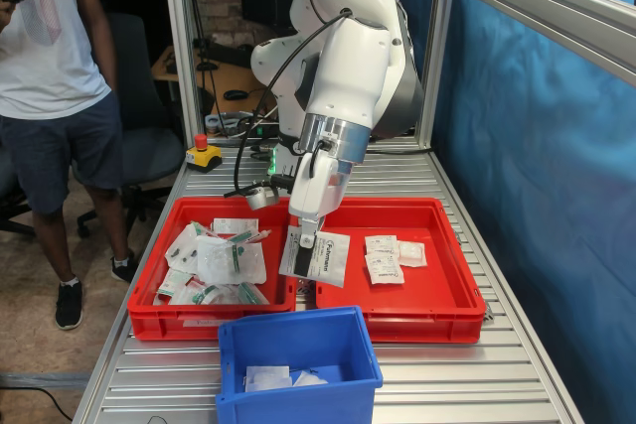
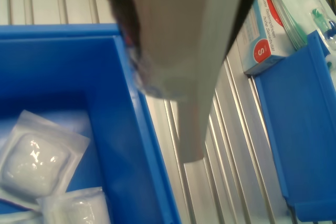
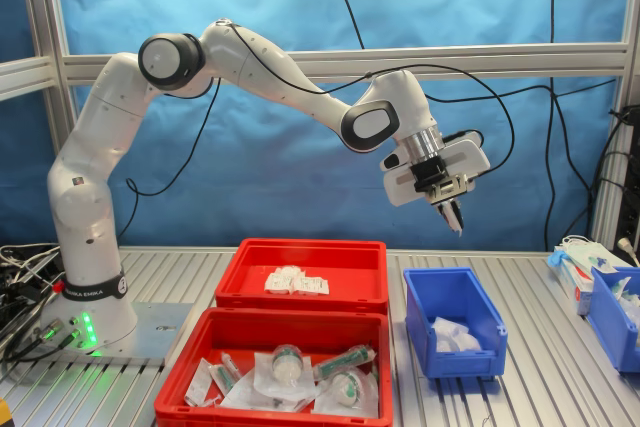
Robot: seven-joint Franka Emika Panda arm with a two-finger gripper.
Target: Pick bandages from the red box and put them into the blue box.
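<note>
Bandage (image 1: 319, 255) pinched in pincer (image 1: 304, 241), hanging above blue box (image 1: 363, 350); carrying step. Next: release onto packets (image 3: 447, 333) inside.

My arm rises from its base at the second exterior view's left, bends at the shoulder joint and reaches out to that view's right, the forearm sloping down to a wrist held high. My gripper (image 1: 307, 238) (image 3: 452, 217) points down and tilts a little — the jaws are pressed together on a white packet (image 1: 320, 255), which hangs from them. In the wrist view the packet (image 2: 191, 129) shows as a blurred pale shape.
</note>
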